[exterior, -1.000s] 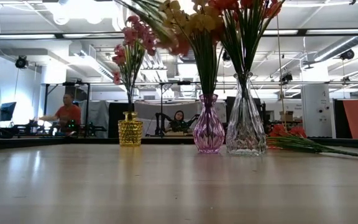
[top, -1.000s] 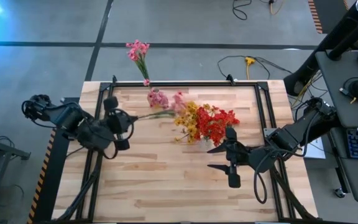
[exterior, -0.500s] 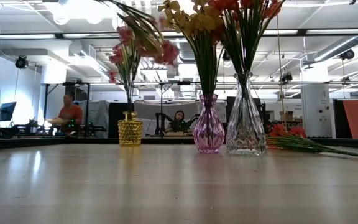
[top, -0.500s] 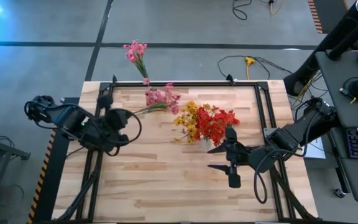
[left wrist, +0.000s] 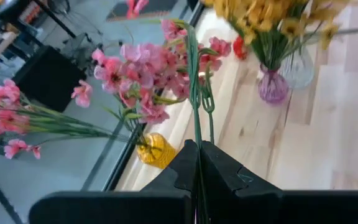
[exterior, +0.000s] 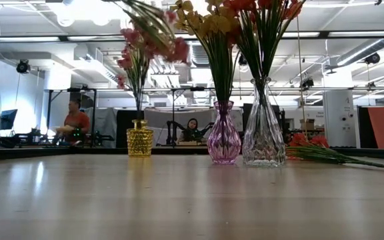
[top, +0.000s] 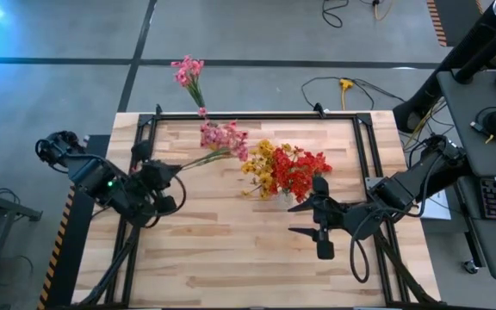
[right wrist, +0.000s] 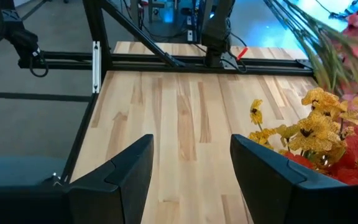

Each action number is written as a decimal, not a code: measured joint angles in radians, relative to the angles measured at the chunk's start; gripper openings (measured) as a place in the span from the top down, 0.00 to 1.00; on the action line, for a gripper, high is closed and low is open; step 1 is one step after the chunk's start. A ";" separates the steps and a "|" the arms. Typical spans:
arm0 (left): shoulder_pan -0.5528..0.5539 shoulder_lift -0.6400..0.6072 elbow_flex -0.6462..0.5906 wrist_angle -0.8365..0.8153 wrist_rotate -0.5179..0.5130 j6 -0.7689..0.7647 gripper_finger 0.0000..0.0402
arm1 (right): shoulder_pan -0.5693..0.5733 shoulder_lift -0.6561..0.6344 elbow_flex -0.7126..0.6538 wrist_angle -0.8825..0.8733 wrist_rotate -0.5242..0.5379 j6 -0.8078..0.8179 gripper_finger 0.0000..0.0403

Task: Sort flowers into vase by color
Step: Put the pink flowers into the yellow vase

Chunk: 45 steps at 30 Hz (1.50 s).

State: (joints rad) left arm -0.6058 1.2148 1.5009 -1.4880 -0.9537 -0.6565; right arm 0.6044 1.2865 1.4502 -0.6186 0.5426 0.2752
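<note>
My left gripper [top: 167, 170] is over the table's left part, shut on a pink flower spray [top: 223, 136] whose blossoms hover near the far edge, beside the yellow vase [exterior: 139, 139]. That vase holds pink flowers [top: 189, 71]. A purple vase [exterior: 224, 143] holds yellow flowers [top: 261, 167], and a clear vase [exterior: 263, 141] holds red flowers [top: 300, 172]. More red flowers [exterior: 312, 151] lie on the table at the right of the low view. My right gripper [top: 318, 229] waits open, right of centre. My left gripper pinches the pink spray's thin green stem [left wrist: 197, 144] between its two shut fingers, near the stem's lower end. The fingers lie along the stem, coming level from the table's left. The spray is lifted clear and slants up toward the far right, with its blossoms [left wrist: 140, 73] ahead of the fingers.
The purple and clear vases stand close together in the table's far middle, the yellow vase apart to their left. A black frame [top: 257, 115] runs along the far edge and sides. Bare wood [top: 231, 250] fills the near half. People sit in the room beyond the table in the low view.
My left gripper has drawn back a little toward the table's left edge, still shut on the stem. The held pink spray has swung away from the yellow flowers and now hovers closer to the yellow vase.
</note>
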 joint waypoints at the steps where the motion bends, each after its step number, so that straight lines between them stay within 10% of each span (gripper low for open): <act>1: -0.015 0.000 0.000 0.002 -0.015 -0.014 1.00 | 0.000 0.000 0.000 0.000 0.000 0.000 0.49; 24: -0.206 0.014 -0.070 0.029 -0.604 -0.199 1.00 | 0.000 0.057 -0.002 0.030 0.011 -0.021 0.49; 37: -0.312 0.113 -0.316 0.306 -0.617 -0.268 1.00 | 0.004 0.159 -0.002 0.237 0.035 -0.198 0.49; 45: -0.425 0.249 -0.181 0.345 -0.558 -0.111 1.00 | 0.010 0.188 -0.002 0.241 0.012 -0.167 0.49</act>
State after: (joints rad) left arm -1.0305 1.4634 1.3203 -1.1430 -1.5115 -0.7674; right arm 0.6149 1.4750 1.4483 -0.3779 0.5548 0.1081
